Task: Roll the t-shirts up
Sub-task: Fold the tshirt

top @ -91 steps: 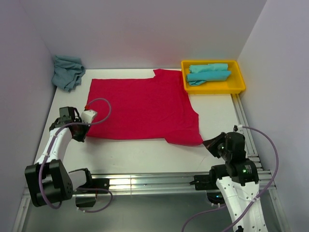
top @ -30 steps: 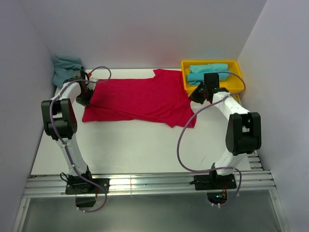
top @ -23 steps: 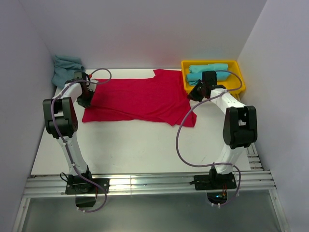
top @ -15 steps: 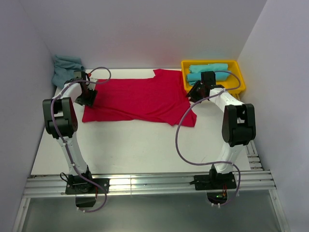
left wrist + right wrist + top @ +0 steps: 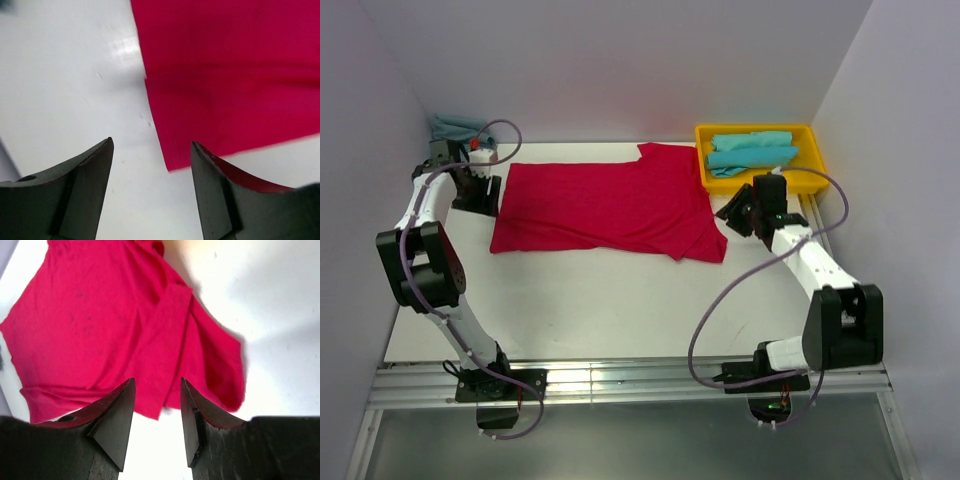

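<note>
From above, the red t-shirt (image 5: 605,205) lies flat in the middle of the tabletop (image 5: 600,300), its near edge doubled over. The left fingers (image 5: 480,192) hang just off its 9 o'clock edge and the right fingers (image 5: 738,212) just off its 3 o'clock corner. Neither seems to touch cloth. At 1 o'clock the yellow tray (image 5: 817,165) holds bundled turquoise t-shirts (image 5: 750,150). A grey-blue cloth (image 5: 455,127) sits bunched at 11 o'clock.

The left wrist view shows its fingers spread apart and empty over bare tabletop. The shirt's folded side fills the frame from 12 to 3 o'clock beyond them.

The right wrist view shows its fingers also apart and holding nothing, above the shirt. The sleeve (image 5: 215,360) lies rumpled at 3 o'clock, and a crease slants through the middle.

The likely trouble is that the bunched sleeve and crooked fold would give a lopsided, cone-shaped roll. A pinch may also catch only the top layer of the thin cloth, leaving the lower one dragging. The right arm works near the tray and could nudge it.
</note>
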Motion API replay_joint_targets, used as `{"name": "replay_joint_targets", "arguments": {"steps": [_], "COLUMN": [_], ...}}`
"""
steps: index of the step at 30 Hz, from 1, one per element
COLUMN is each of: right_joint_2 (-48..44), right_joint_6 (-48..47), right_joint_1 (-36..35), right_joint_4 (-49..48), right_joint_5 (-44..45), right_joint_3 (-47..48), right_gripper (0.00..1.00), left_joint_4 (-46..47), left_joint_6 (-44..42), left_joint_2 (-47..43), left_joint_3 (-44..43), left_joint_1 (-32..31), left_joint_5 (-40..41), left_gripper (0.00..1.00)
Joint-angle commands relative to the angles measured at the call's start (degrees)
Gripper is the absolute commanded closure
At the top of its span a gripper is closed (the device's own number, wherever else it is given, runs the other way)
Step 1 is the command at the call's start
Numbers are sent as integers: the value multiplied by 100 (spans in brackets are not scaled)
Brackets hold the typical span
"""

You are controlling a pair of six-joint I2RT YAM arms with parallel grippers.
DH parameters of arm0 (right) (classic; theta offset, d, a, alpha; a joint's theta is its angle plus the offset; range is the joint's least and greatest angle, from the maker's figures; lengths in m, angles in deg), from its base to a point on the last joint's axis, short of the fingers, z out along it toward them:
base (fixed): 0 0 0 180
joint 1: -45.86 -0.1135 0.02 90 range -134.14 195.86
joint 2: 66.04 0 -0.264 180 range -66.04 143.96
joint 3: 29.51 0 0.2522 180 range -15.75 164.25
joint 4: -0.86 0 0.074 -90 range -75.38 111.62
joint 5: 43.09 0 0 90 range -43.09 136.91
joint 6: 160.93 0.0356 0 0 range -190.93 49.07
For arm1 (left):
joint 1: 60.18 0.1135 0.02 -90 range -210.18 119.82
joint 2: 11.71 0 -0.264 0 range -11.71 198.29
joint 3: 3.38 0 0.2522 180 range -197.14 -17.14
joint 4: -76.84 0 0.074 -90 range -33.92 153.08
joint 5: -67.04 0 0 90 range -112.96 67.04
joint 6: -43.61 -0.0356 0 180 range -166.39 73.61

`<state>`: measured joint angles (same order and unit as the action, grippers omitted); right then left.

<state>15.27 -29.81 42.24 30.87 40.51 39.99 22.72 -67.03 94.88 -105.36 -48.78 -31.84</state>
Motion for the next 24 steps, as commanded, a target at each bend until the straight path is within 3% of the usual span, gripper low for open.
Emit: {"name": "replay_joint_targets", "arguments": {"steps": [1, 6, 14, 24], "right_joint_2": [-684, -1564, -1971, -1321], "right_joint_6": [167, 475, 581, 616], "right_joint_1": [-43, -43, -43, -25], "right_joint_4": [-420, -921, -1176, -1581], "right_joint_5": [16, -116, -55, -160], "right_joint_3": [-895, -2074, -2762, -2806], "right_gripper": [52, 51, 49, 48], "left_joint_4": [-990, -939, -535, -341], "left_joint_6": [-396, -309, 359, 842], "left_joint_2": [-86, 2, 380, 837], "left_joint_3": [261, 736, 912, 825], "left_joint_1": [310, 749, 943, 952], "left_joint_5": [-1184, -1440, -1889, -1907], "left_gripper": [33, 31, 30, 47]}}
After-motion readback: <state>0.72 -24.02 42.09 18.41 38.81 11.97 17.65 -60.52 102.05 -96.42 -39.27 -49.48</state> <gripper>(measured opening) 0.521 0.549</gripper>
